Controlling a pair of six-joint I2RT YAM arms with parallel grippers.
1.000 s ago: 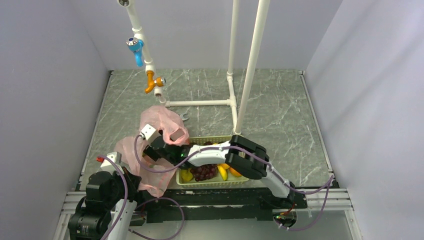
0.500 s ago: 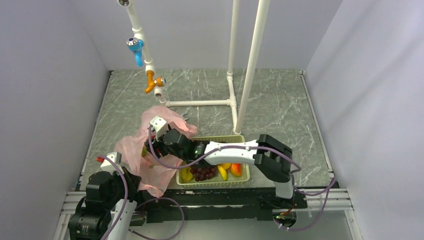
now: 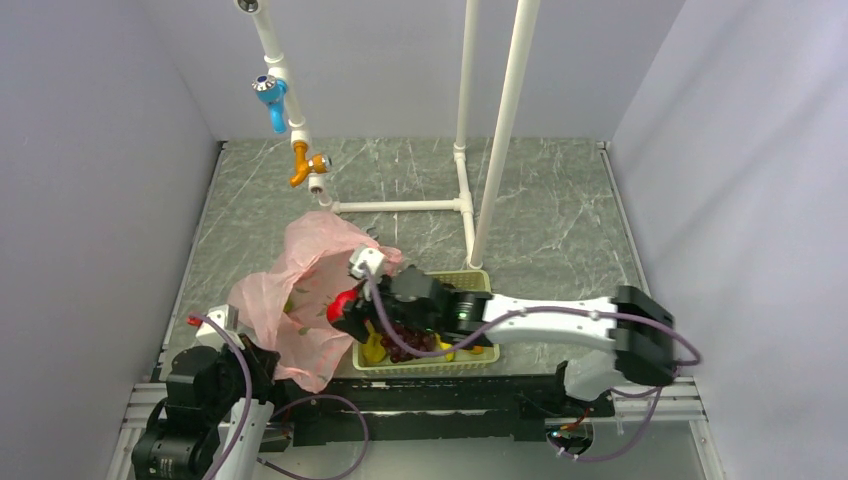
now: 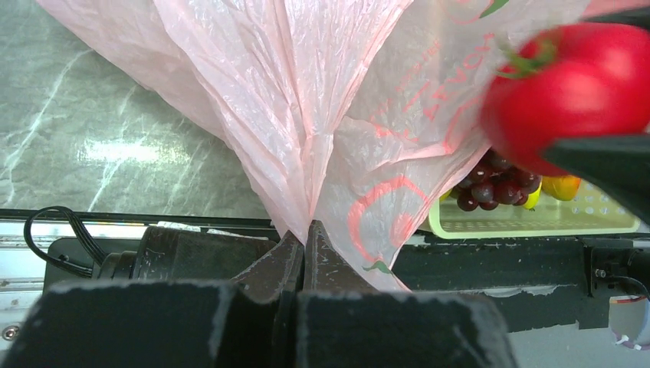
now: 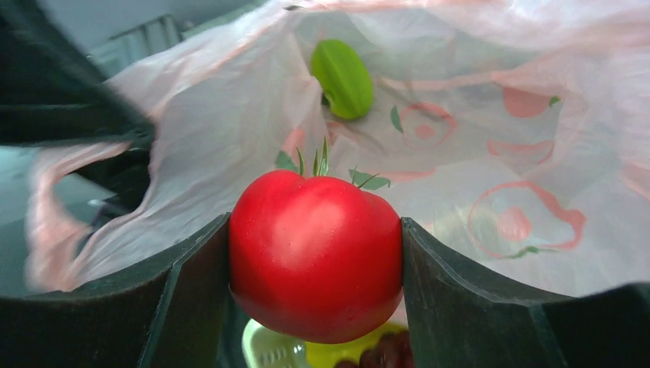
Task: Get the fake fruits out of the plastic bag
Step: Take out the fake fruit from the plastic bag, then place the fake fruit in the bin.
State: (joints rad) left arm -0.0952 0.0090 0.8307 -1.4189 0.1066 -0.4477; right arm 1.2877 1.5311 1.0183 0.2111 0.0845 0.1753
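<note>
Pulled out of the bag (image 4: 306, 100) since 0.5 s ago, the right gripper (image 5: 314, 230) pinches 1 tomato (image 5: 314, 257) near the basket (image 4: 529, 222), 1 green fruit (image 5: 343, 78) lies inside, and the left gripper (image 4: 304, 234) clamps the plastic.

The pink plastic bag (image 3: 300, 290) (thin and crinkly) is held up by a bunched fold, pinched tight in the left pincer (image 4: 304, 234). A shiny red ball (image 5: 316, 253) with a green stalk is gripped in the right pincer (image 3: 343, 308) before the bag's open mouth. A rounded green piece (image 5: 343, 78) is seen inside.
</note>
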